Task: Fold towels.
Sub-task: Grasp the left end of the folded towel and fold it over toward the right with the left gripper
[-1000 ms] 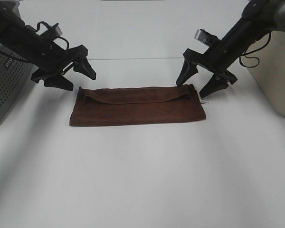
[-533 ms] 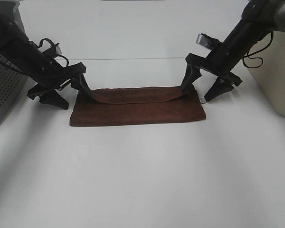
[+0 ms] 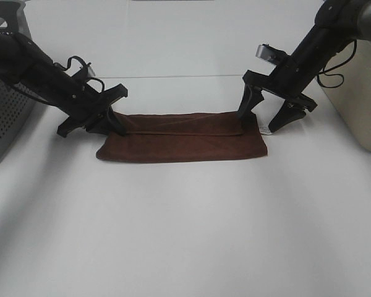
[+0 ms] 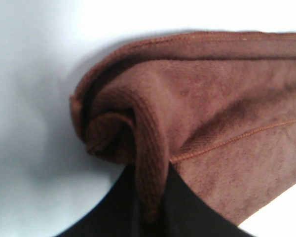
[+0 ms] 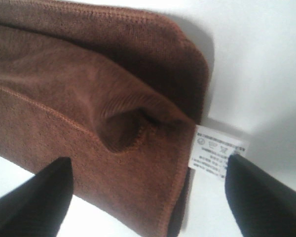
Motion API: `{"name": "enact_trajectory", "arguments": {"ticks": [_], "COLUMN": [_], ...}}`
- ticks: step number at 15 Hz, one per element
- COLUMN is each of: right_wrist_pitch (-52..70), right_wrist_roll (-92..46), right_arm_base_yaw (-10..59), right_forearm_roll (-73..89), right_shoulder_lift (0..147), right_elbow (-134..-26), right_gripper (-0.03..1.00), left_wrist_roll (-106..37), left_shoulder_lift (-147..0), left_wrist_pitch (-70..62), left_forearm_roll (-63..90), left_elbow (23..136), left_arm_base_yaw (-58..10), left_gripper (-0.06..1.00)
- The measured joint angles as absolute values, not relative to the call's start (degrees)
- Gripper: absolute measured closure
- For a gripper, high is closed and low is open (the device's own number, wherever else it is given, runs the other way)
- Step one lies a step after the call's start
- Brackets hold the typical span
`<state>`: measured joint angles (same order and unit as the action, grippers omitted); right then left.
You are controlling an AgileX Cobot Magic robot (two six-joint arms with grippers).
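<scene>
The dark reddish-brown towel (image 3: 182, 141) lies on the white table as a long folded strip. My left gripper (image 3: 109, 122) is shut on its left end; in the left wrist view the bunched edge (image 4: 150, 143) is pinched between the dark fingers (image 4: 113, 212). My right gripper (image 3: 261, 119) is open, low over the towel's far right corner, with one finger on the cloth and the other just off its end. In the right wrist view the raised fold (image 5: 123, 123) and the small white label (image 5: 212, 148) lie between the spread fingers (image 5: 37, 197).
A grey perforated box (image 3: 6, 117) stands at the left edge behind the left arm. A beige housing (image 3: 358, 93) stands at the right edge behind the right arm. The white table (image 3: 185, 235) stretches in front of the towel.
My left gripper dropped from above the table onto the towel's left end and shut on it, pulling that end slightly rightward. My right gripper lowered onto the right corner and stayed open.
</scene>
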<state>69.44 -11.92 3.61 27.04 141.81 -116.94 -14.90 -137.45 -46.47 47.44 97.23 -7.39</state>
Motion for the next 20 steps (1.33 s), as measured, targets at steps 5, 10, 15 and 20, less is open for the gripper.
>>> {"name": "enact_trajectory", "arguments": {"ticks": [5, 10, 15, 20], "right_wrist_pitch": [69.4, 69.4, 69.4, 69.4], "right_wrist_roll": [-11.9, -11.9, -11.9, -11.9], "right_arm_base_yaw": [3.6, 3.6, 3.6, 3.6], "right_forearm_roll": [25.9, 26.1, 26.1, 26.0], "right_shoulder_lift": [140.0, 139.9, 139.9, 139.9], "right_elbow": [-117.1, -117.1, -117.1, -117.1], "right_gripper": [0.17, 0.17, 0.17, 0.17], "left_wrist_roll": [-5.2, 2.3, 8.7, 11.7], "left_shoulder_lift": [-130.1, -127.8, -130.8, -136.8], "left_wrist_pitch": [-49.3, -58.7, -50.9, -44.9], "left_forearm_roll": [34.0, 31.6, 33.4, 36.7], "left_elbow": [99.2, 108.5, 109.3, 110.0], "left_arm_base_yaw": [-6.0, -8.6, -19.1, -23.1], "left_gripper": [0.91, 0.91, 0.89, 0.64]}}
